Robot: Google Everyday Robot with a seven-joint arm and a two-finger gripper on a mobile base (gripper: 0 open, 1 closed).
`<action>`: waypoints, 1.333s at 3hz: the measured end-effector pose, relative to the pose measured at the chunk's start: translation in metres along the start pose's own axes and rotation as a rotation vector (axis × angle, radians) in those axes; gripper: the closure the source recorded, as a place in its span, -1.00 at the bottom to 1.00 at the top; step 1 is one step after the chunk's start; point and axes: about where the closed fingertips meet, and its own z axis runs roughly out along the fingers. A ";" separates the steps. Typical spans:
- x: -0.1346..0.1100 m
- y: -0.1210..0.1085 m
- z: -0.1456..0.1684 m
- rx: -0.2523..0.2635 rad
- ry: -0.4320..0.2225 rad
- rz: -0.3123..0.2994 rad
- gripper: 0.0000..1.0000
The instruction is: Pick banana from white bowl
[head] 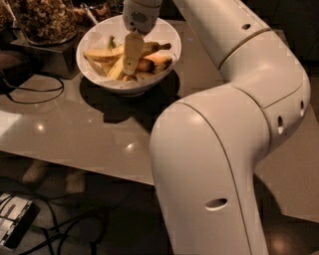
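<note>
The white bowl (95, 36) stands on the glossy table near its far edge and holds several bananas. A long yellow banana (101, 54) lies across the bowl's left half. Shorter orange-tinged bananas (156, 61) lie on the right. My gripper (130, 68) hangs from the wrist (141, 14) straight down into the middle of the bowl, in among the bananas and just right of the long yellow one. It hides the parts of the bananas behind it.
A glass jar of brown granola (44, 19) stands on a dark tray at the back left. A black cable (31, 92) loops on the table left of the bowl. My own big white arm (219, 149) fills the right side. Cables and a device (15, 226) lie on the floor.
</note>
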 end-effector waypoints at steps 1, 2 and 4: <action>0.034 -0.002 -0.012 0.048 -0.013 0.085 -0.73; 0.051 0.000 0.000 0.042 -0.004 0.108 -1.00; 0.034 -0.002 0.002 0.015 -0.039 0.071 -1.00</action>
